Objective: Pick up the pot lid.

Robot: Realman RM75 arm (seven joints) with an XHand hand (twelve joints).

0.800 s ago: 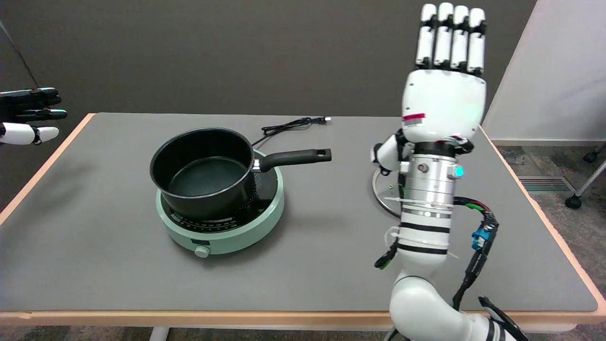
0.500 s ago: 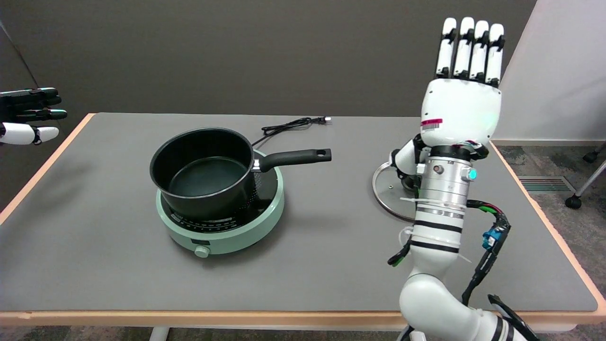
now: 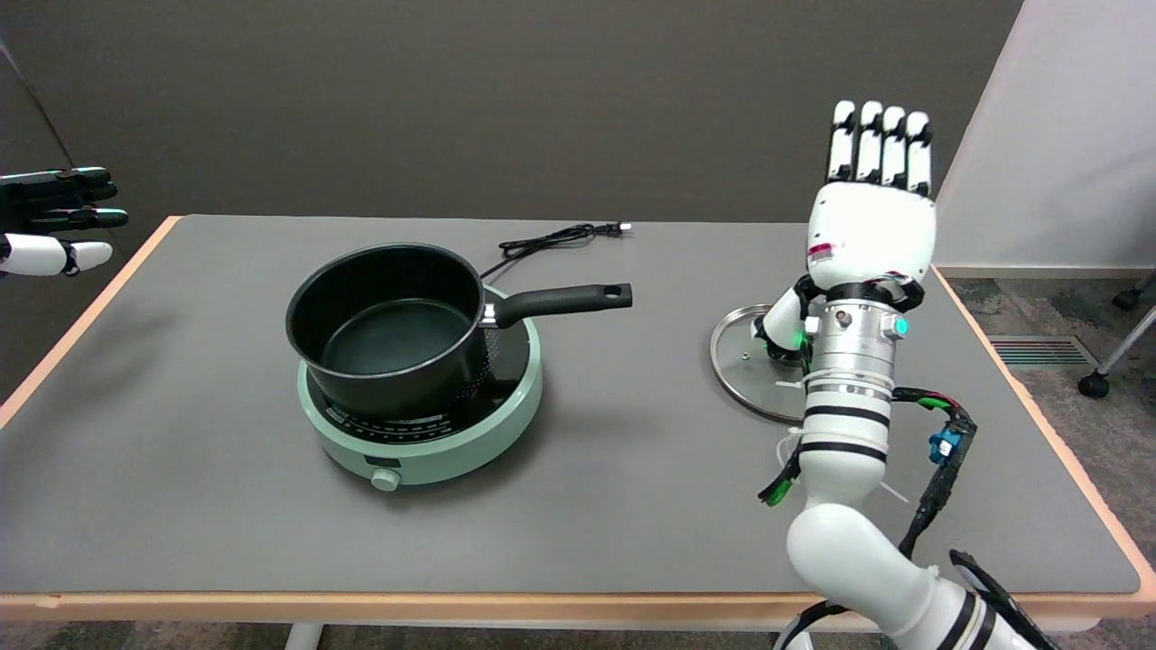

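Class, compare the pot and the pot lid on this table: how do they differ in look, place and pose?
The pot is black and opaque; the pot lid is clear glass with a metal rim. The pot stands on the green hotplate; the pot lid lies flat on the table, right of it. The pot has a long handle; the pot lid is partly hidden by the right arm. Both are round.

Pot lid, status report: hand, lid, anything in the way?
Right hand open, fingers straight, holding nothing. Pot lid flat on table, partly hidden behind wrist. Nothing between them.

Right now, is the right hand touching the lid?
Cannot tell. In the head view the right hand and wrist cover the lid's right part, so neither contact nor gap shows.
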